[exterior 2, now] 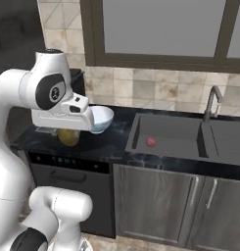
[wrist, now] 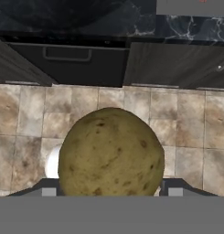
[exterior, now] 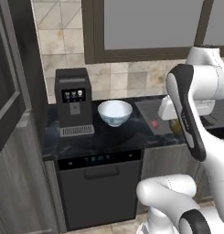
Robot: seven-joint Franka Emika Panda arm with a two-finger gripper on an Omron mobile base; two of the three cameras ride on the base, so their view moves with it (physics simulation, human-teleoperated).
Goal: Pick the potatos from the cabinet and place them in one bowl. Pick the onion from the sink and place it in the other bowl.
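Observation:
My gripper [wrist: 111,189] is shut on an olive-brown potato [wrist: 109,153], which bulges between the two fingertips. In the right base view the potato [exterior 2: 68,138] hangs under the hand at the counter's front edge, just left of and in front of the white bowl [exterior 2: 101,119]. The bowl [exterior: 114,112] stands empty on the dark counter. A reddish-pink onion [exterior 2: 151,142] lies in the sink [exterior 2: 185,147]. The tall dark cabinet [exterior: 13,151] stands at the left. The other bowl is out of view.
A black coffee machine [exterior: 74,101] stands left of the white bowl. A dishwasher front [exterior: 99,183] sits under the counter. A curved tap [exterior 2: 213,100] rises behind the sink. Tiled floor [wrist: 186,132] lies below the hand.

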